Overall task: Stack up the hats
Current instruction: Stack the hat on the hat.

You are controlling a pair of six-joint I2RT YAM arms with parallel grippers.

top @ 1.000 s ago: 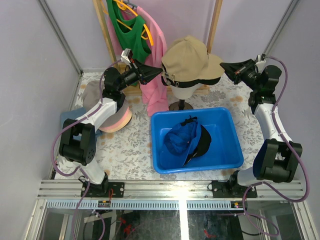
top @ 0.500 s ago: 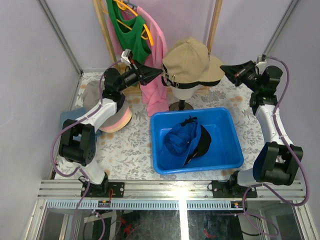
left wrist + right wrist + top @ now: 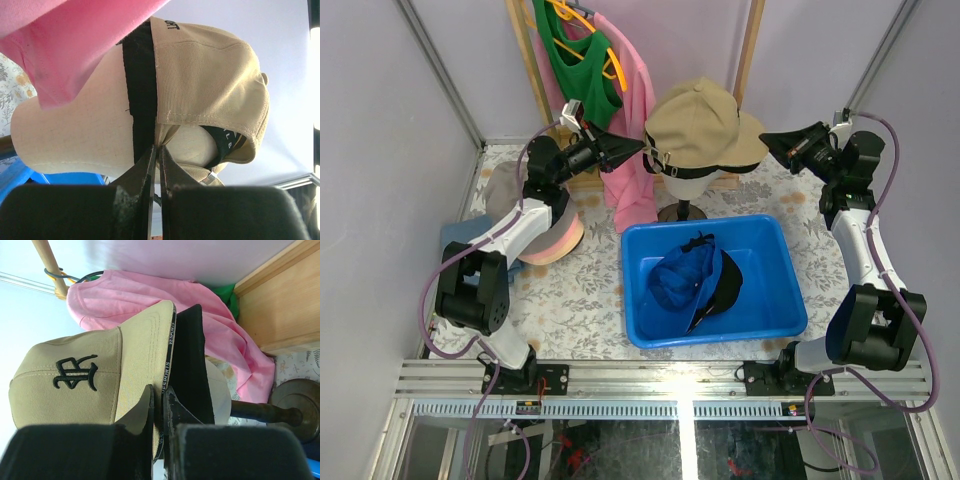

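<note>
We steady the khaki cap (image 3: 698,118)
Left pincer (image 3: 641,145) pinches its back, right pincer (image 3: 763,136) its brim, so it sits level.

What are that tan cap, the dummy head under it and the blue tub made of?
The khaki cap looks like finely ribbed, cotton-type cloth: matte, with stitched seams and an embroidered logo. The mannequin head seems to be covered in cream woven fabric. Its weave shows, but its core is hidden. The blue bin is probably moulded plastic, being smooth and slightly glossy with rounded corners.
</note>
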